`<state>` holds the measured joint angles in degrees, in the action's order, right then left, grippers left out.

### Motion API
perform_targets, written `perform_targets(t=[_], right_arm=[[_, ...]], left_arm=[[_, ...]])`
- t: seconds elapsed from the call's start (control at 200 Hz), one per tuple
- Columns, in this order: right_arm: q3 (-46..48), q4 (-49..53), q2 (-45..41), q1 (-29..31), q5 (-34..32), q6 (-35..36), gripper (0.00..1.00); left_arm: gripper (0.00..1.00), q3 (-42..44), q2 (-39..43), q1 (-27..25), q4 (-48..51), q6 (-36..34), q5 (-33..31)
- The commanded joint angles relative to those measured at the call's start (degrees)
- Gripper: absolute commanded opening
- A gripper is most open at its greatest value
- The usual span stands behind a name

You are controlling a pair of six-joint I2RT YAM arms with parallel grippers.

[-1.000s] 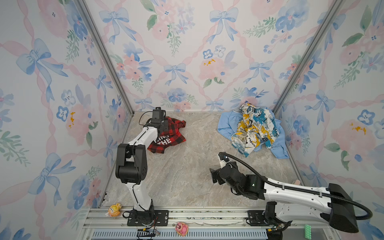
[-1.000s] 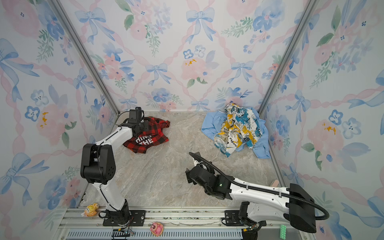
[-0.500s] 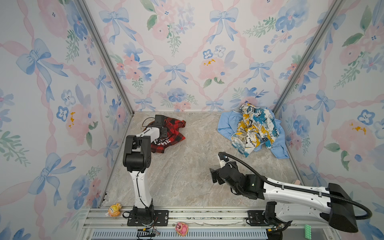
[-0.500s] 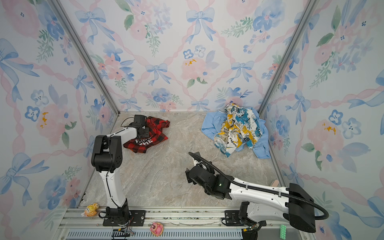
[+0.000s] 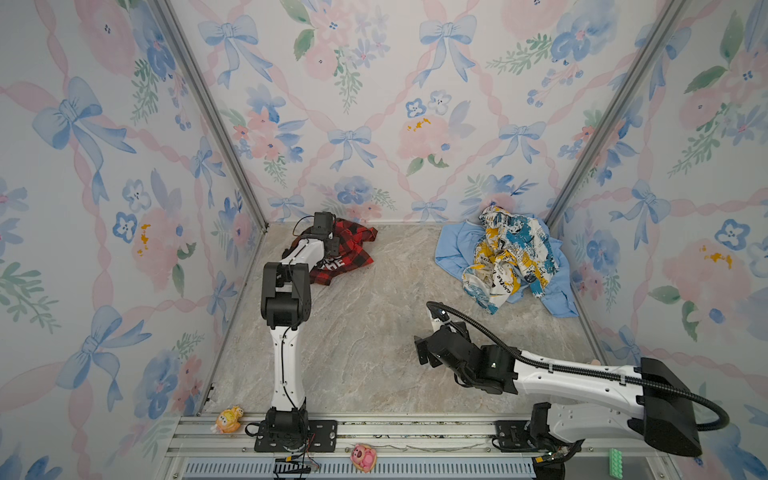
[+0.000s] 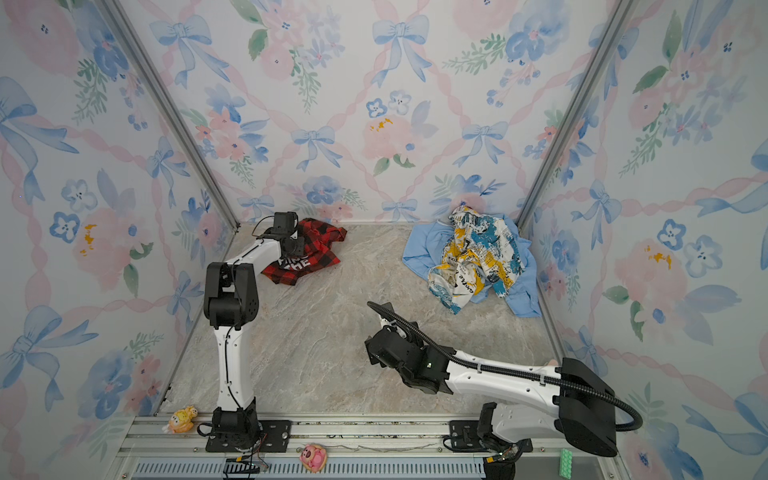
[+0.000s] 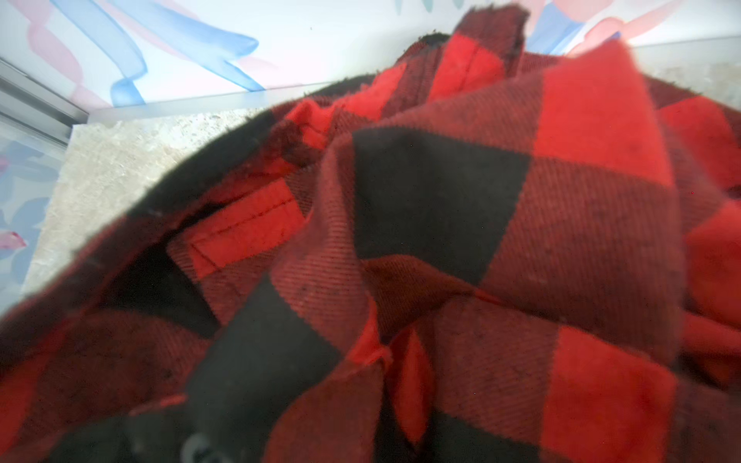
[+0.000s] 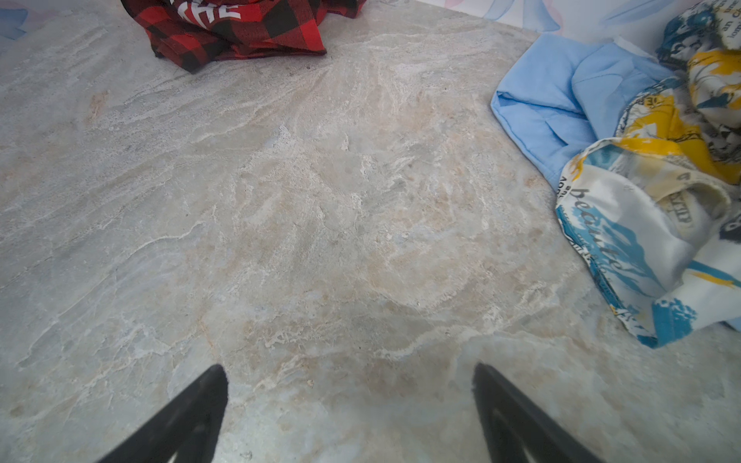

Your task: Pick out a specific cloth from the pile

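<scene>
The right tool [image 8: 349, 373] sits nearest the rail, low over the bare marble-patterned table [image 5: 365, 332]. Its two dark fingers [image 8: 192, 405] are spread wide with nothing between them. It looks parked there to keep out of the way while staying aimed at the far end, where both heaps of fabric show in its wrist view.

Further back on the left, the left tool [image 5: 331, 249] is pressed down into the red-and-black checked shirt [image 5: 353, 249]. Its fingers are hidden in every view. It is clenched, and in the left wrist view the flannel [image 7: 441, 200] fills the lens, with folds drawing together towards the lens. I judge it to be pinching a fold of the shirt rather than closed on air. The shirt lies crumpled on the table in the far left corner, close to the back wall, with its white block lettering facing up.

Well apart, in the far right corner, is the pile [image 5: 511, 257]: a light blue shirt [image 5: 453, 253] underneath and a white cloth with yellow and teal print [image 5: 507, 249] heaped on top. With that wide strip of bare table between them, the wanted shirt seems already separated, and letting go looks like the next step.
</scene>
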<state>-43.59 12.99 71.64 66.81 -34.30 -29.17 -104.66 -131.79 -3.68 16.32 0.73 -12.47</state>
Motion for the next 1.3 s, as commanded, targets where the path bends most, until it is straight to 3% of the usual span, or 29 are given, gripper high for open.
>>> perform_targets(t=[0.0, 0.035, 0.155, 0.33, 0.43, 0.62, 0.82, 1.145, 1.295], right_arm=[[-1.29, -1.53, 0.68, -0.37, -0.85, 0.27, 0.97], [-1.2, -2.25, 0.71, -0.37, -0.71, 0.38, 0.97], [-1.33, -3.19, 0.62, -0.42, 0.23, 0.79, 0.97], [-0.86, -3.33, -2.31, -0.75, -0.24, 2.04, 0.97], [-1.07, -3.0, -3.53, -1.41, 0.0, 3.09, 0.97], [-2.17, -0.45, -6.12, -1.63, 0.28, 4.08, 0.97], [1.05, 1.29, -9.32, -2.37, -0.85, 2.56, 0.97], [3.52, 0.33, -9.17, -5.78, 1.08, 2.21, 0.97], [2.99, -0.12, -8.22, -6.07, 2.2, 2.46, 0.97]], left_arm=[[0.22, 0.97, 8.91, -0.45, 0.94, -1.17, -1.2], [0.34, 1.85, 11.17, -0.61, 0.91, -1.05, -1.87], [0.54, 4.08, 16.3, -1.99, 0.65, -2.03, -4.61], [0.63, 6.4, 19.44, -9.28, -2.38, -6.55, -6.57], [0.68, 4.84, 16.19, -14.76, -5.44, -10.98, -5.53], [0.7, -10.07, -0.22, -17.67, -5.04, -12.35, -7.61], [0.69, -20.43, -11.02, -17.68, -4.99, -13.02, -5.58], [0.64, -23.26, -16.4, -16.8, -4.41, -13.26, -6.69], [0.53, -23.31, -16.5, -16.54, -3.91, -12.48, -8.55]])
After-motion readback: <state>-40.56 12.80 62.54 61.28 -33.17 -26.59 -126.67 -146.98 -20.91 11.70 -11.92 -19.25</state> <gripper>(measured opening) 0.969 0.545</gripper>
